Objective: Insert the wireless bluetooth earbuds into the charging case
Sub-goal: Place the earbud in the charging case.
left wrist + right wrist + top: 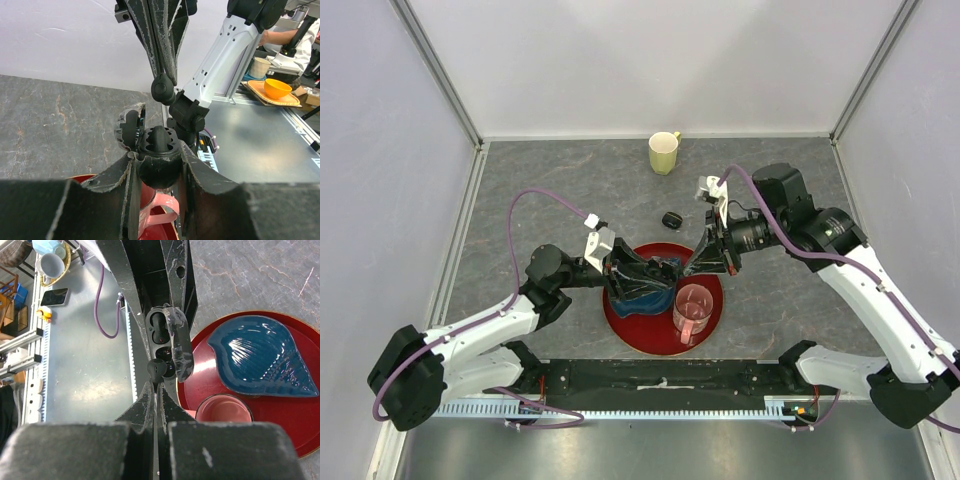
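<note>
one earbud point(156, 368) at the mouth of the open charging case point(155, 150)
left end effector point(159, 165) clenched on the charging case, lid up; right end effector point(157, 382) pinches the earbud just short of its socket, so i judge it not yet seated.

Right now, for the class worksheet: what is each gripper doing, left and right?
Left gripper: closed, holding the open charging case.
Right gripper: closed, holding one earbud at its fingertips.

A robotics lab cell: white panels point(620, 60) in aluminium framing wall in the grey stone-look counter point(570, 180). Beyond the left claw point(157, 157), to its right, a person point(300, 56) is visible past a steel bench point(250, 145).
</note>
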You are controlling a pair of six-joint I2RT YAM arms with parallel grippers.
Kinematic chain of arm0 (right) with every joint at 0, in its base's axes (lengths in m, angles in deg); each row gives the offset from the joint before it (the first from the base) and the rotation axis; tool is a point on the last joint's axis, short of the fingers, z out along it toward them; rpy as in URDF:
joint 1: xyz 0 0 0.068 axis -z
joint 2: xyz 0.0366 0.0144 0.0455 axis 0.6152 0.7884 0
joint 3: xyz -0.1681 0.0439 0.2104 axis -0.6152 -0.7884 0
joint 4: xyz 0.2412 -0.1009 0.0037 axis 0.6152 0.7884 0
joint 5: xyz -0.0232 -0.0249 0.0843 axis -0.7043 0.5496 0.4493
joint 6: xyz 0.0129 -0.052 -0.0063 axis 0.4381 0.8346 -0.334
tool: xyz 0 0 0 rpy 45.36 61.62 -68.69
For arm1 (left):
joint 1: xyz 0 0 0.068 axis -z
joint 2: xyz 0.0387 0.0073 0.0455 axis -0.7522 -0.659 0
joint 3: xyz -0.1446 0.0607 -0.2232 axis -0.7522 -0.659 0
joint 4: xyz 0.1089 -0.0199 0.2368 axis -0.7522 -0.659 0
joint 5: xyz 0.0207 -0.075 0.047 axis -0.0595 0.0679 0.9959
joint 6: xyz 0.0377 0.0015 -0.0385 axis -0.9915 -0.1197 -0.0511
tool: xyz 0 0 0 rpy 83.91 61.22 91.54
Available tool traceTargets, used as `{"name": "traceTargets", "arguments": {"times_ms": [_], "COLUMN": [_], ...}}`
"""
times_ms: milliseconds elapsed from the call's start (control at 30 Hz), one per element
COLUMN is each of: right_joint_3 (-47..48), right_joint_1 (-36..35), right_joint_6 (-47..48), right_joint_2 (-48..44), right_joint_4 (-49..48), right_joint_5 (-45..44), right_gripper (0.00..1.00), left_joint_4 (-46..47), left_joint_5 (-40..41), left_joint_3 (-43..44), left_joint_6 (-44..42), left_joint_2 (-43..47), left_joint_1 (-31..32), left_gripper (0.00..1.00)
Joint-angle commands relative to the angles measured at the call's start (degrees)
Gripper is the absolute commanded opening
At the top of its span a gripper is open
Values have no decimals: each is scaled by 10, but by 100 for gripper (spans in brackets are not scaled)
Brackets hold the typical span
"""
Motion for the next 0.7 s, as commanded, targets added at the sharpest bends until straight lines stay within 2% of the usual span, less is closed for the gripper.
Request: {"name": "traceTargets", "arguments": {"times_ms": [0, 667], "right_joint_3": [10, -9], "right_joint_1": [-1, -9], "right_joint_6": [22, 26], "right_joint_2": [7, 31], "right_joint_4": [-3, -24], "right_joint_5": [18, 26], "right_gripper": [0, 0], "left_joint_4": [34, 58], "left_joint_5": [1, -9], "left_joint_3": [14, 23], "left_joint_6": [12, 34], "left_joint_2": [3, -16], "left_joint_1": [2, 3], "left_gripper": [2, 2]}}
